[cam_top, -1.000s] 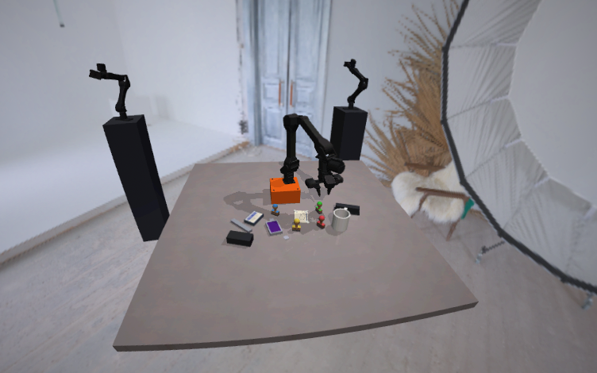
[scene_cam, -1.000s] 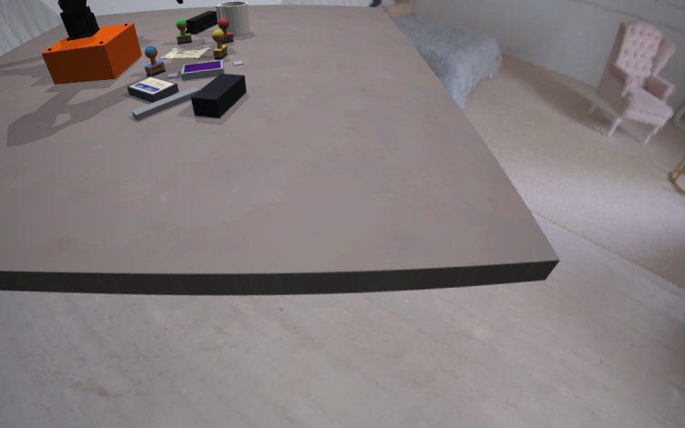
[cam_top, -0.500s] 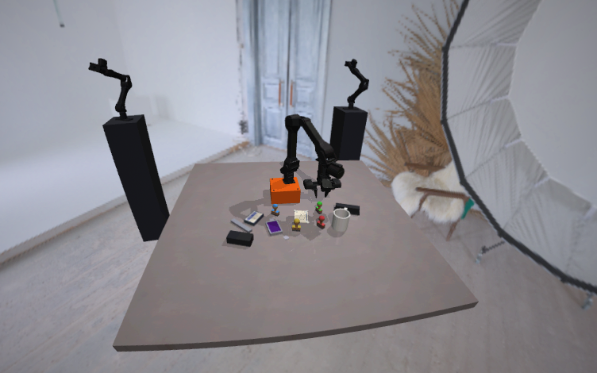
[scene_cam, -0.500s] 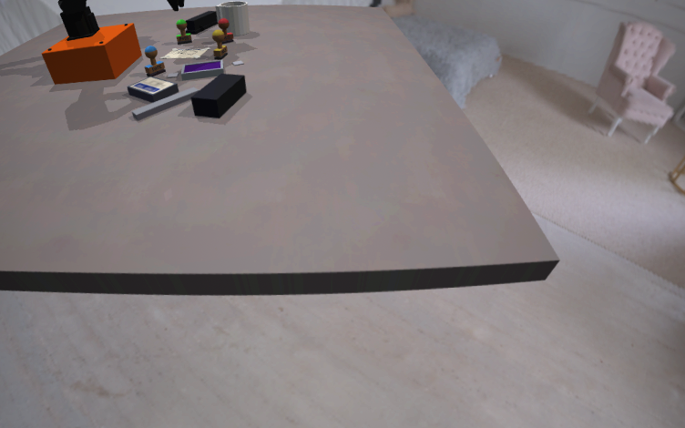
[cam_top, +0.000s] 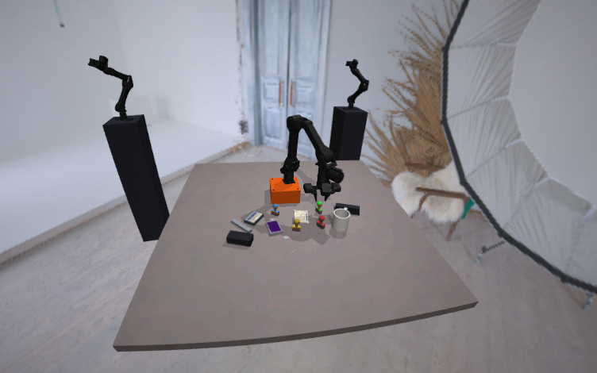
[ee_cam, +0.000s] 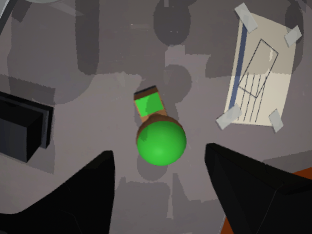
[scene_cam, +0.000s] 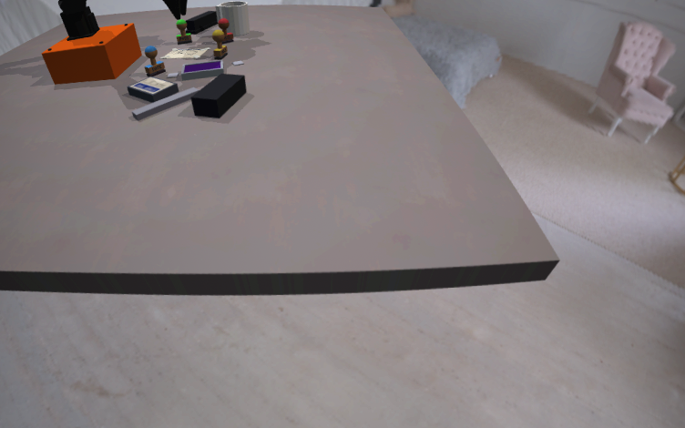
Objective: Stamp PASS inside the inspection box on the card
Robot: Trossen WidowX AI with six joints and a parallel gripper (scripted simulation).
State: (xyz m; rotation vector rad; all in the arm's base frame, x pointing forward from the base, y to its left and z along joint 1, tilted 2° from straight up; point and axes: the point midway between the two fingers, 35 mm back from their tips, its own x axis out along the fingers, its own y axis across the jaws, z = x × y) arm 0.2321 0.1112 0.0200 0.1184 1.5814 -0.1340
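My gripper (cam_top: 321, 198) (scene_cam: 180, 16) (ee_cam: 160, 155) is open and points down just above the green-knobbed stamp (cam_top: 319, 204) (scene_cam: 181, 24) (ee_cam: 161, 142). In the wrist view the knob shows between the two fingertips, not gripped; the stamp stands upright on the bench. The card (cam_top: 301, 214) (scene_cam: 184, 53) (ee_cam: 278, 80) is taped flat beside it, with an outlined box that shows no clear print. The purple ink pad (cam_top: 273, 226) (scene_cam: 202, 67) lies open. Stamps with blue (cam_top: 275, 206), yellow (cam_top: 296, 221) and red (cam_top: 321, 218) knobs also stand upright. I cannot read which stamp says PASS.
A pale mug (cam_top: 340, 221) (scene_cam: 235, 20) stands beside the red stamp, with a black block (cam_top: 349, 209) (ee_cam: 20, 135) behind it. A label-topped case (cam_top: 253, 217) (scene_cam: 152, 88), a grey bar (cam_top: 240, 225) (scene_cam: 164, 104) and another black block (cam_top: 240, 238) (scene_cam: 219, 96) lie beyond the pad.
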